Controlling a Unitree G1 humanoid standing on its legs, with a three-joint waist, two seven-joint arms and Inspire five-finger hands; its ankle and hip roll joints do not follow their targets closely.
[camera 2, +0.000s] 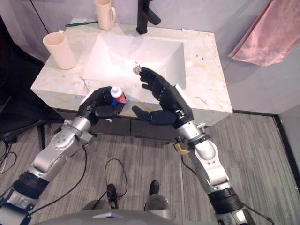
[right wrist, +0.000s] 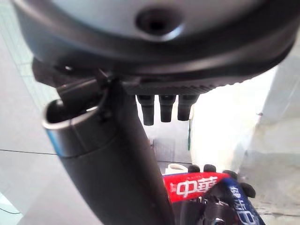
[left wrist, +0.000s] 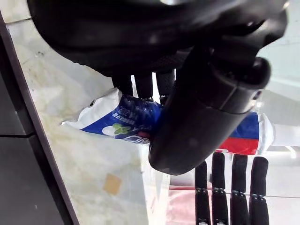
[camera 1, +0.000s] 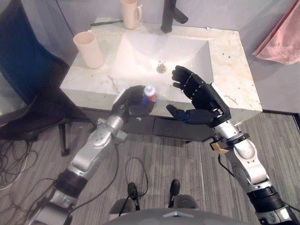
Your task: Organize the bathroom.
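The left hand (camera 1: pixel 133 101) is gripping a toothpaste tube (camera 1: pixel 149 93) over the counter's (camera 1: pixel 84 82) front edge, cap pointing up. At its 3 o'clock, just apart, the right hand (camera 1: pixel 199 101) is hovering with fingers spread, holding nothing. Farther back, one cup (camera 1: pixel 88 48) is standing at 10 o'clock, another cup (camera 1: pixel 130 13) and the black faucet (camera 1: pixel 171 16) at 12, behind the sink (camera 1: pixel 140 58).

likely a bathroom: marble vanity (camera 1: pixel 225 70), sink (camera 1: pixel 140 58), black faucet (camera 1: pixel 169 16).

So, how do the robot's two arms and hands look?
Both arms are silver-grey metal with rounded segments and black bands near the elbows. The left hand and right hand are dark and glossy, with ridged, jointed fingers. A small tan tag hangs at the right wrist.
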